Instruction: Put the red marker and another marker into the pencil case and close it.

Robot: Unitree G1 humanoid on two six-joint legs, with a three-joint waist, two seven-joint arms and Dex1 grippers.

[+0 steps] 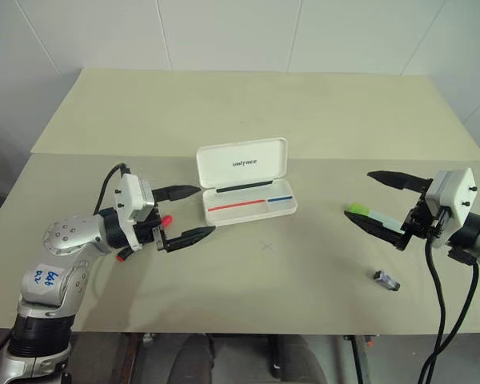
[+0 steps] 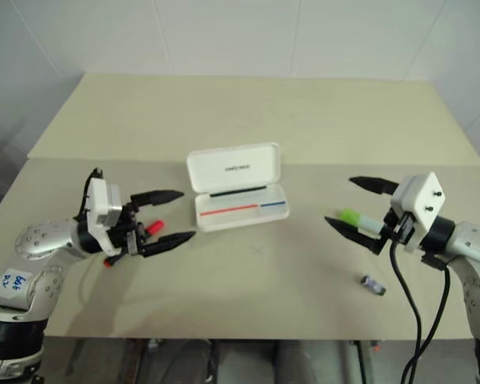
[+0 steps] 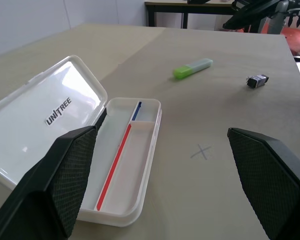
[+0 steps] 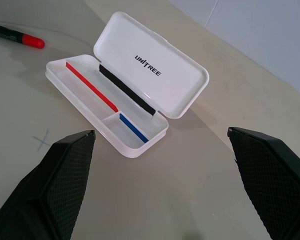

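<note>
Two markers lie outside the pencil case (image 1: 246,184), which sits lid-up mid-counter (image 1: 304,120). In the eye views, the left tool (image 1: 190,214) hangs wide open and empty, with the red marker (image 1: 165,221) on the counter just behind its fingers, toward the left edge. The right tool (image 1: 374,196) is equally spread, empty, over the green-capped marker (image 1: 366,213) near the right edge; a small dark stub (image 1: 388,281) lies toward the near edge. The left wrist view faces the case's tray, so that tool should probably drop lower, straddle the barrel crosswise, then close. The right wrist view shows the red marker (image 4: 17,36) beyond the case.
</note>
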